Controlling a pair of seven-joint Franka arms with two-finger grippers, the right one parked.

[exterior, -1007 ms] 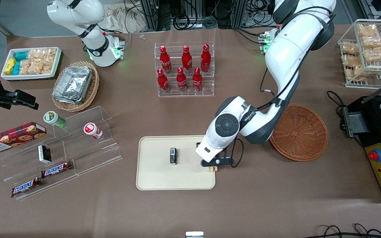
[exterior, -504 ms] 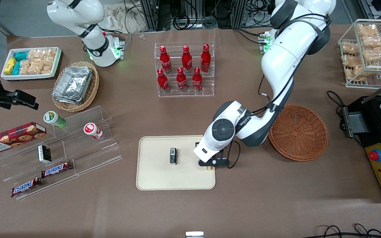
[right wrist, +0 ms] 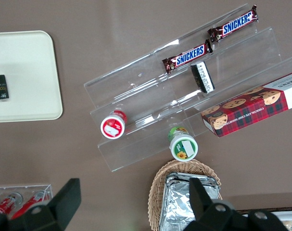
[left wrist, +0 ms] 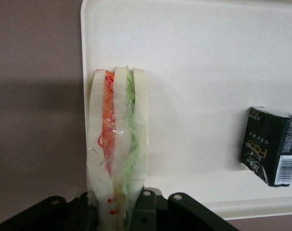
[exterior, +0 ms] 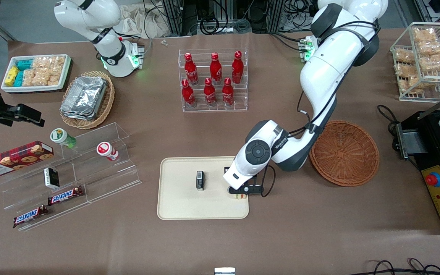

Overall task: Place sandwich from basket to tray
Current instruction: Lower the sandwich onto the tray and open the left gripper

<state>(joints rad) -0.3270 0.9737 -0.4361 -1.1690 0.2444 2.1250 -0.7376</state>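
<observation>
The sandwich sits clamped in my tool, pinched across its bread faces so that the orange-red and green filling layers show edge-on between the pale slices under the clear wrap. I hold it over the tray, right at the tray's rim on the side toward the basket; whether it rests on the tray surface or hangs just above it, I cannot tell. In my wrist view the sandwich lines up along that rim, with the brown counter just beside it. A small dark packet stands near the tray's middle, apart from the sandwich. The basket, reddish-brown and woven, lies on the counter toward my arm's end, near the tray, with my arm's elbow crossing over its edge. A clear rack of red bottles stands farther from the front camera than the tray. Toward the parked arm's end of the counter is a clear stepped stand with two Snickers bars.
</observation>
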